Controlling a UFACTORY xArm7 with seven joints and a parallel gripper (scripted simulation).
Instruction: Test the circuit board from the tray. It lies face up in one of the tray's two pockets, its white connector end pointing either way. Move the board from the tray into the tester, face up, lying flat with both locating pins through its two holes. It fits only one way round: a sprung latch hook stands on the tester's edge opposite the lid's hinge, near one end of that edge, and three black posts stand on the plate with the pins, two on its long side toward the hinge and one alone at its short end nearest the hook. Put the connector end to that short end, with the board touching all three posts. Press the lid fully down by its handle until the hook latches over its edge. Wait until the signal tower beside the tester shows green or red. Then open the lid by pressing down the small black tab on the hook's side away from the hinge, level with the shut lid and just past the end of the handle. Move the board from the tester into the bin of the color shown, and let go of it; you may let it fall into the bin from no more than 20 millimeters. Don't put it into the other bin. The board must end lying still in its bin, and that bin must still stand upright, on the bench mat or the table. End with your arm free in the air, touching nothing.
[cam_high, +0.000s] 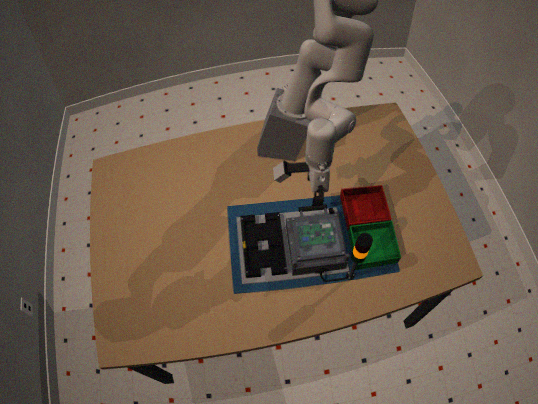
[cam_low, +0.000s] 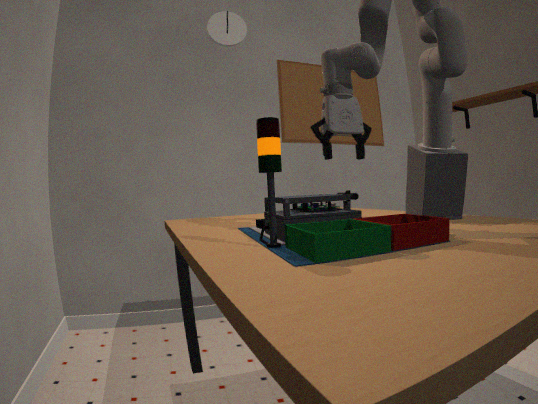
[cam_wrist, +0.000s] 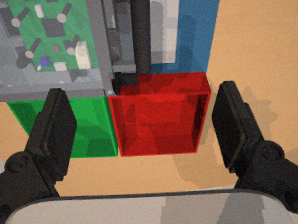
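Observation:
The green circuit board (cam_high: 315, 234) lies in the tester (cam_high: 316, 242) under the lowered see-through lid; it also shows in the wrist view (cam_wrist: 47, 19). The lid's black handle bar (cam_wrist: 141, 26) (cam_low: 350, 194) runs along the tester's far edge. The signal tower (cam_low: 268, 145) shows amber. My gripper (cam_low: 343, 150) (cam_high: 317, 195) is open and empty, hanging well above the handle side of the tester. In the wrist view my fingers frame the red bin (cam_wrist: 160, 116). The black tray (cam_high: 262, 245) stands left of the tester with both pockets empty.
The red bin (cam_high: 365, 204) and the green bin (cam_high: 375, 243) stand side by side right of the tester on the blue mat (cam_high: 235, 250). The tower (cam_high: 361, 245) stands at the tester's near right corner. The robot's base (cam_low: 436, 180) is behind the bins.

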